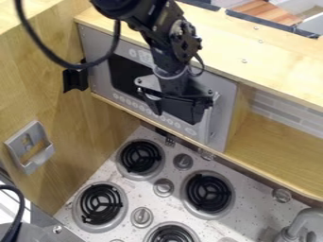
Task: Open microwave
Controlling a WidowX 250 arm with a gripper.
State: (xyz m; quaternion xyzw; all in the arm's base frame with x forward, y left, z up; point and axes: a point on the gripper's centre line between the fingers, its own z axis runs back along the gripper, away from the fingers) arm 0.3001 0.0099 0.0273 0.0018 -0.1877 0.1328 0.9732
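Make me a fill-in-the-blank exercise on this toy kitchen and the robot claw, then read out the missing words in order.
1. The black two-finger claw hangs in ____ of the flat-faced grey toy microwave.
2. The spiral coils of the round stove burners are coloured ____.
3. The curved grey faucet stands in the view's lower ____ corner.
4. The grey holder with a raised rim is mounted on a side wall made of ____.

Missing words: front; black; right; wood.
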